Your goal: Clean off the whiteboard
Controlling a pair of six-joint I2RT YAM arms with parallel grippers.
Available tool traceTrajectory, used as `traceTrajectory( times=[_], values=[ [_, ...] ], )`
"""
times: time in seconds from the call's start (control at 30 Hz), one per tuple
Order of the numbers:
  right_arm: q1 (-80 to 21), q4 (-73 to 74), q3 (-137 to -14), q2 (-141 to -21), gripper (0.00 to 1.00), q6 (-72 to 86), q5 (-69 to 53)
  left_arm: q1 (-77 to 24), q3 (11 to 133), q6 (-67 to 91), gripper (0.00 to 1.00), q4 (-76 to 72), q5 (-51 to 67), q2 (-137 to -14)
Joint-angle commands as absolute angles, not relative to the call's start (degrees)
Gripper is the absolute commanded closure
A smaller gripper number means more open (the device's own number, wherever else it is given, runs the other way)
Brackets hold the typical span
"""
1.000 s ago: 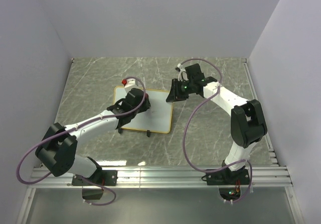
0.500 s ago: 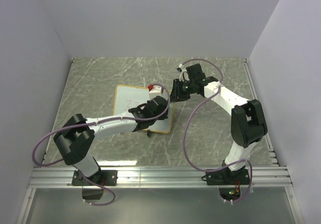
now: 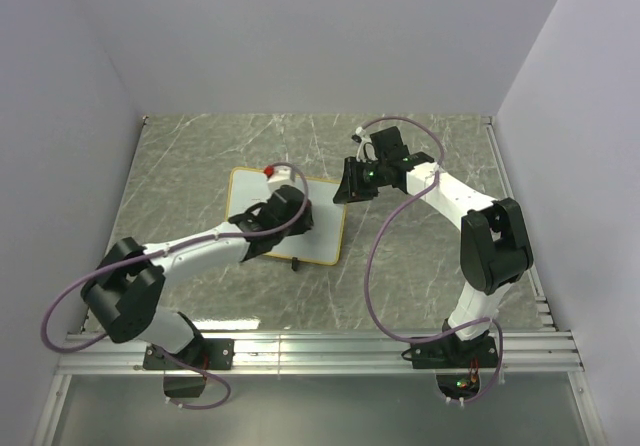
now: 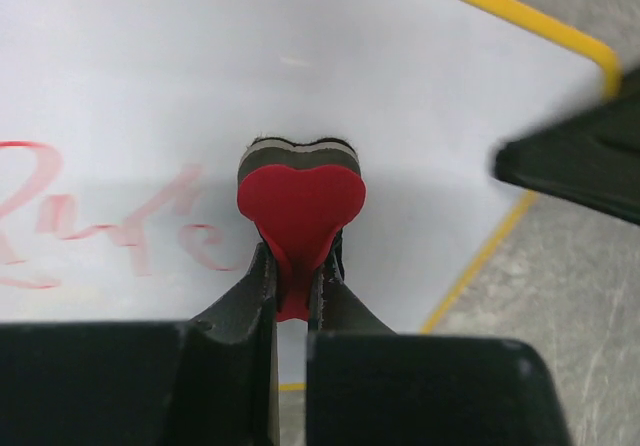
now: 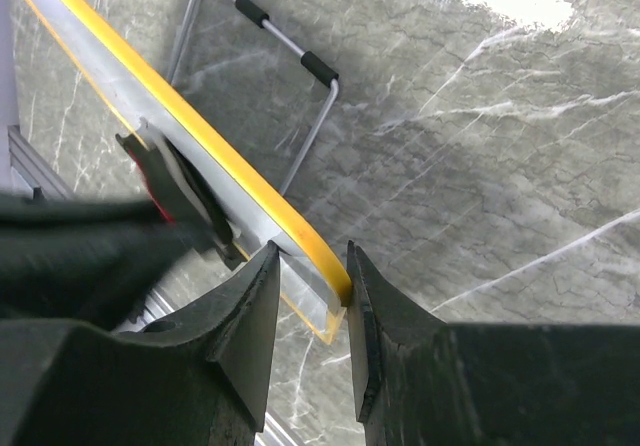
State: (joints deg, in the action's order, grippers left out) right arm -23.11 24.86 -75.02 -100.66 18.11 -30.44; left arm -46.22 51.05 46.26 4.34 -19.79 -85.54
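I see the whiteboard (image 3: 322, 224) propped up at a tilt on the worktop (image 3: 180, 176), left of centre. My right hand (image 5: 308, 266) pinches its yellow frame at the far right corner. My left hand (image 4: 290, 286) is clamped on a red eraser (image 4: 300, 201), which is pressed to the white surface near the far edge. Red scribbles (image 4: 130, 231) show just beside it in the wrist view.

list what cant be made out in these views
Left wrist: the red writing on the yellow-framed white board runs off the left edge; the left hand and its red heart-shaped eraser hide what's beneath.
Top external: that writing too small to read.
Right wrist: board edge-on, face hidden; unclear whether the right hand pinches the frame.
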Motion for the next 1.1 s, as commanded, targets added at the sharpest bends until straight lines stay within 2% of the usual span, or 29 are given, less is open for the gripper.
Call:
traceTrajectory(
  times=[0.0,0.3,0.47,0.6,0.77,1.07],
  values=[
    [-23.12,28.83,-75.94,-98.61,1.0,16.96,-26.02,-39.91,45.89,45.7,1.0,12.66,-26.02,-85.44],
    [-23.12,28.83,-75.76,-98.44,1.0,17.14,-26.1,-40.51,46.05,45.7,1.0,11.61,-24.08,-84.46],
    [-23.12,28.83,-76.03,-98.44,1.0,17.14,-26.19,-48.5,53.06,45.61,1.0,13.18,-24.78,-88.85],
    [-23.12,29.35,-76.38,-98.35,1.0,16.96,-26.02,-50.19,55.28,45.97,1.0,14.24,-25.31,-91.41],
    [-23.12,29.44,-75.94,-97.74,1.0,16.53,-25.66,-46.32,53.97,44.48,1.0,14.68,-25.75,-89.48],
    [-23.2,29.53,-75.67,-97.73,1.0,16.52,-25.66,-32.44,50.71,38.69,1.0,15.12,-26.37,-83.85]
  ],
)
